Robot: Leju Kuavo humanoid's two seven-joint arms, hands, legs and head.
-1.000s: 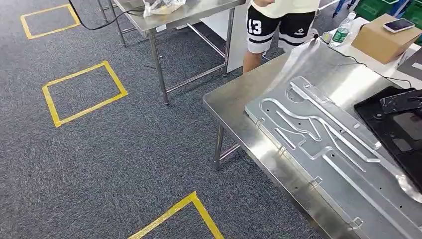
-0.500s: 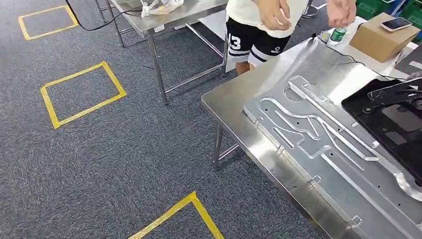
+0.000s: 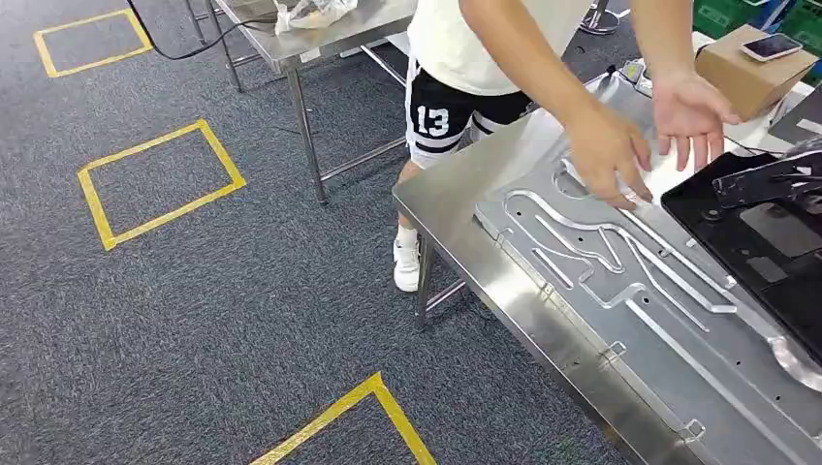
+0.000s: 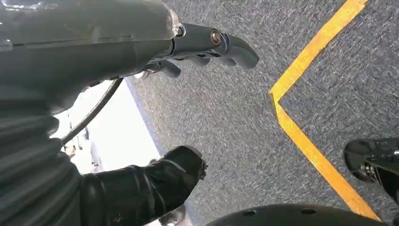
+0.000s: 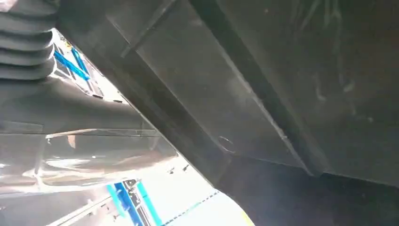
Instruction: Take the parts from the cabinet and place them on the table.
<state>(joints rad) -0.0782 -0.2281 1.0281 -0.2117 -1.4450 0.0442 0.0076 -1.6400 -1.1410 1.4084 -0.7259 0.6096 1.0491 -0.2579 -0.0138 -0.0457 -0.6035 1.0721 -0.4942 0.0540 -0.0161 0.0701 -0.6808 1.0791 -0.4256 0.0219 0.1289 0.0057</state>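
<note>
A large black moulded part [image 3: 766,262] lies at the right end of the steel table [image 3: 456,203], beside a big silver plate with cut-out slots [image 3: 620,320]. In the right wrist view the same black part [image 5: 263,84] sits right against my right hand [image 5: 70,141], which holds it; the part hides the fingers. My left hand [image 4: 94,61] hangs over the grey carpet with fingers and thumb apart and nothing in it. A person leans over the table with both hands open in the air above the silver plate, near the black part's far corner.
A cardboard box [image 3: 746,63] with a phone [image 3: 775,46] on it stands at the far right. A second steel table [image 3: 330,29] stands at the back. Yellow tape squares [image 3: 160,179] mark the carpet, and one tape line [image 4: 301,136] runs under my left hand.
The person has stepped up to the table and reached both hands down over the plate. The black part slid a little to the left a second ago and has held still since.
</note>
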